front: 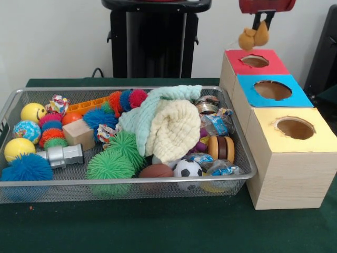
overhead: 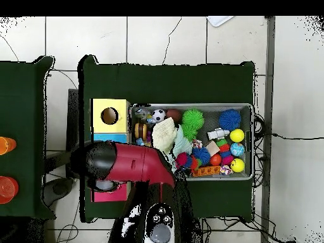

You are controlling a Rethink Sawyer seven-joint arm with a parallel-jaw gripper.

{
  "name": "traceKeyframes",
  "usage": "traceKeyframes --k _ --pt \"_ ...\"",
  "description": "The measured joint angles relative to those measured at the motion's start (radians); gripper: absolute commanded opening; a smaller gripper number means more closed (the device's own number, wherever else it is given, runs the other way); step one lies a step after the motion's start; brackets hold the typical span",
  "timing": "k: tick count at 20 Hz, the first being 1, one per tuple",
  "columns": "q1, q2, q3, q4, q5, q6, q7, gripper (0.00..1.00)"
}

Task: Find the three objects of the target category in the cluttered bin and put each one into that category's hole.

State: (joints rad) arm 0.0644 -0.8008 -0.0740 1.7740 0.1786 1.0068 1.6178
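My gripper (front: 261, 26) hangs at the top right of the front view, shut on an orange-tan lumpy soft thing (front: 253, 37). It holds the thing in the air just above and behind the round hole in the red top (front: 255, 61) of the pale wooden box. The wire mesh bin (front: 131, 182) lies to the left, full of toys; no other orange-tan lumpy thing shows in it. In the overhead view my red arm (overhead: 136, 163) covers the gripper and most of the red top (overhead: 106, 195); the bin (overhead: 253, 140) lies to its right.
The blue-topped hole (front: 272, 90) and the yellow-topped hole (front: 295, 128) follow in front of the red one. In the bin lie a pale green and cream cloth (front: 166, 124), spiky balls (front: 109, 164), a brown toy football (front: 156, 171) and a toy soccer ball (front: 188, 169).
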Motion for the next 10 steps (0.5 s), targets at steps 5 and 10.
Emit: traceKeyframes --k 5,10 --pt "0.034 0.019 0.000 0.000 0.036 -0.018 0.019 0.00" --pt "0.039 0.086 -0.002 -0.009 0.033 -0.124 0.026 0.00"
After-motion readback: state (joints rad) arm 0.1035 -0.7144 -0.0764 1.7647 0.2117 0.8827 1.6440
